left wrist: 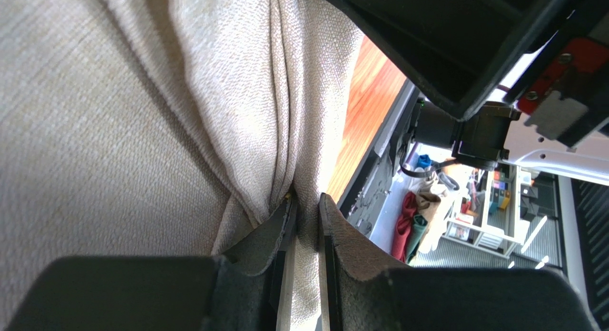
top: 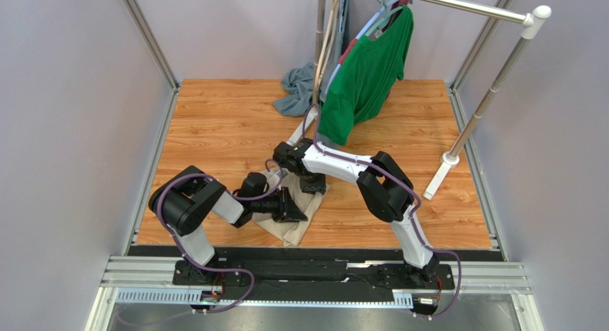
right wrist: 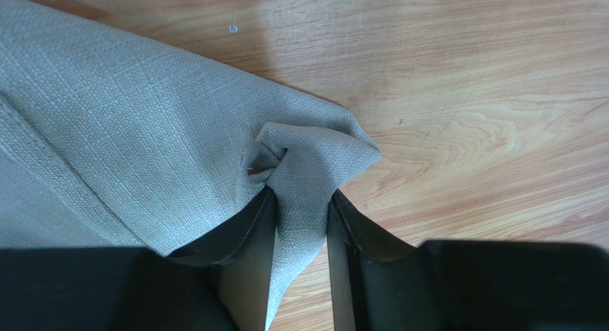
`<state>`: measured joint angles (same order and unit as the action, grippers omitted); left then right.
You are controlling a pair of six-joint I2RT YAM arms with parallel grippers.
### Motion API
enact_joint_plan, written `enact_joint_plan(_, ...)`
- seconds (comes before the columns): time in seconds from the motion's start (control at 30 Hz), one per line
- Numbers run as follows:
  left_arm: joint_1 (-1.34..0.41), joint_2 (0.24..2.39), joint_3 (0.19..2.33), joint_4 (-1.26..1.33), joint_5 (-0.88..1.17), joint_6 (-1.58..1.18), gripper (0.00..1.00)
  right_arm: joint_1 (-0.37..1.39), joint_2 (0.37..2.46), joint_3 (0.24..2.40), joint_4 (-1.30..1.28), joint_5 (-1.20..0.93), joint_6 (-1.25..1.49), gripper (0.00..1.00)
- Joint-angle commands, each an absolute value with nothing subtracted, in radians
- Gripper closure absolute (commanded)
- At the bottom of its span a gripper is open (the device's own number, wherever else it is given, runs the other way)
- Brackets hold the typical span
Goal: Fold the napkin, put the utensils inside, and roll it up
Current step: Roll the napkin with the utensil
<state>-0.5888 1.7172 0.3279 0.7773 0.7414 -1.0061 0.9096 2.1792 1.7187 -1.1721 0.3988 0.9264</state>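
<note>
— From above, where does the napkin (top: 289, 231) lie?
— On the tabletop (top: 214, 124), close to the near edge and a little left of the middle. It is rumpled and partly doubled over. The left gripper (top: 296, 211) lies across its middle, and the right gripper (top: 313, 187) sits at its far right corner.
— What room is there around it?
— There is bare wood to the left, to the right and behind. The green shirt (top: 364, 78) hangs over the far part and the grey-blue cloth (top: 294, 88) is heaped at the back edge. The rack's post (top: 486, 99) stands by the right edge. All three are well apart from the napkin.
— And the left wrist view?
— The fingers (left wrist: 275, 227) are pressed together on a raised fold of the napkin. Cloth fills the left of the picture, and its edge drops beside a narrow strip of bare wood.
— And the right wrist view?
— The fingers (right wrist: 250, 231) are clamped on a bunched corner of the napkin. The cloth's edge runs up and left from that corner. Above and to the right of it the wood is open.
</note>
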Motion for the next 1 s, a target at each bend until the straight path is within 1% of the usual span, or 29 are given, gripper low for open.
enact_joint_plan(0.0,-0.597,1.749,0.296,0.773,0.735,-0.986,0.78,0.879,2.221,1.732,-1.213,0.514,0.905,0.71)
enact_joint_plan(0.03,-0.597,1.756,0.29,0.784,0.735,-0.992,0.78,0.877,2.223,1.73,-1.215,0.514,0.902,0.76)
enact_joint_plan(0.13,-0.597,1.77,0.278,0.819,0.738,-1.012,0.78,0.871,2.233,1.735,-1.221,0.511,0.882,0.83)
enact_joint_plan(0.2,-0.597,1.775,0.269,0.844,0.735,-1.028,0.78,0.865,2.246,1.738,-1.224,0.508,0.865,0.86)
enact_joint_plan(0.37,-0.597,1.776,0.249,0.859,0.733,-1.035,0.78,0.857,2.27,1.747,-1.23,0.505,0.838,0.87)
enact_joint_plan(0.5,-0.597,1.787,0.236,0.873,0.733,-1.045,0.79,0.851,2.284,1.744,-1.238,0.52,0.827,0.84)
enact_joint_plan(0.57,-0.597,1.798,0.223,0.906,0.727,-1.066,0.81,0.848,2.27,1.729,-1.249,0.54,0.825,0.75)
enact_joint_plan(0.6,-0.597,1.799,0.218,0.916,0.724,-1.072,0.81,0.839,2.263,1.723,-1.25,0.546,0.825,0.73)
enact_joint_plan(0.67,-0.597,1.802,0.206,0.928,0.715,-1.081,0.81,0.83,2.228,1.694,-1.243,0.557,0.824,0.66)
enact_joint_plan(0.8,-0.595,1.809,0.204,0.931,0.706,-1.083,0.81,0.804,2.194,1.675,-1.197,0.535,0.799,0.64)
enact_joint_plan(0.97,-0.597,1.827,0.206,0.934,0.703,-1.078,0.81,0.784,2.169,1.663,-1.117,0.451,0.779,0.63)
